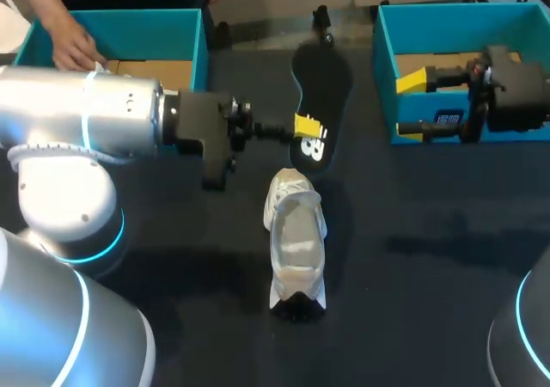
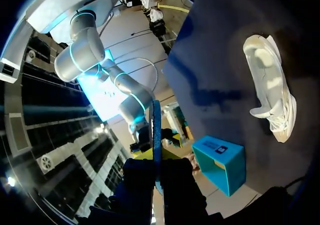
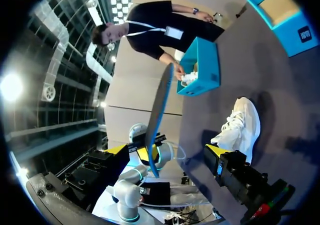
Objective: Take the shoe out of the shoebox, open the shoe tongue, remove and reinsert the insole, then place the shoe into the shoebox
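The white mesh sneaker [image 1: 296, 241] is sitting upright on the dark table [image 1: 412, 232] at the centre of the frame, outside both boxes. The black foam insole [image 1: 320, 95] is showing just above the sneaker in the upper centre. The left gripper [image 1: 307, 129] is clamping it between closed fingers. The right gripper [image 1: 408, 105] is standing wide open, holding nothing, over the right teal cardboard shoebox [image 1: 455, 10] at the upper right. A person's hand [image 1: 73, 47] is reaching into the left teal cardboard shoebox [image 1: 137, 17] at the upper left.

White shoe [image 1: 296, 236] upright; insole [image 1: 320, 84] seemingly aloft
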You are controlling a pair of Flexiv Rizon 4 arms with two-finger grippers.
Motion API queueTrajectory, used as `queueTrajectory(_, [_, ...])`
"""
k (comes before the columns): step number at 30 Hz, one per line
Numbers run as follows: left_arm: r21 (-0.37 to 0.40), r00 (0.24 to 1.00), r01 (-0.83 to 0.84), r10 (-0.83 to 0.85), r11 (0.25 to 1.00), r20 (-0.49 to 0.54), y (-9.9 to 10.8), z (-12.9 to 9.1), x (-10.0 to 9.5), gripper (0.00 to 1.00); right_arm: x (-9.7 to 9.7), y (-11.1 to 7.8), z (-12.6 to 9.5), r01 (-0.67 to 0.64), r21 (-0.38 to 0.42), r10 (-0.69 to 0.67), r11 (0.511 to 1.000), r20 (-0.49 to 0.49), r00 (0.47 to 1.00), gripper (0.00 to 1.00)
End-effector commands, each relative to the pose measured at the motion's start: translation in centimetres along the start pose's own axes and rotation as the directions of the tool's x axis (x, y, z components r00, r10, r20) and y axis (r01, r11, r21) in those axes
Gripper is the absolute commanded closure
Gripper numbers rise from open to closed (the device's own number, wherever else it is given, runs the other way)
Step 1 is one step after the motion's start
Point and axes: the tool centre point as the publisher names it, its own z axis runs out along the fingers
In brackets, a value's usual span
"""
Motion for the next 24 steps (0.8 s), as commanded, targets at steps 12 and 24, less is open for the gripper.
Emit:
queueTrajectory(12, [-0.039, 0.997, -0.042, 0.045, 0.998, 0.060, -1.2, 2.9, 1.0, 1.00, 0.2, 1.3, 2.7, -0.024, 0.039, 0.024, 0.999, -0.007, 1.000, 0.00])
queueTrajectory(24, [-0.063, 0.996, -0.019, 0.024, 0.998, 0.088, -1.6, 5.4, 1.2, 1.00, 0.4, 1.5, 3.8, -0.026, 0.054, 0.027, 0.998, -0.020, 0.999, 0.35])
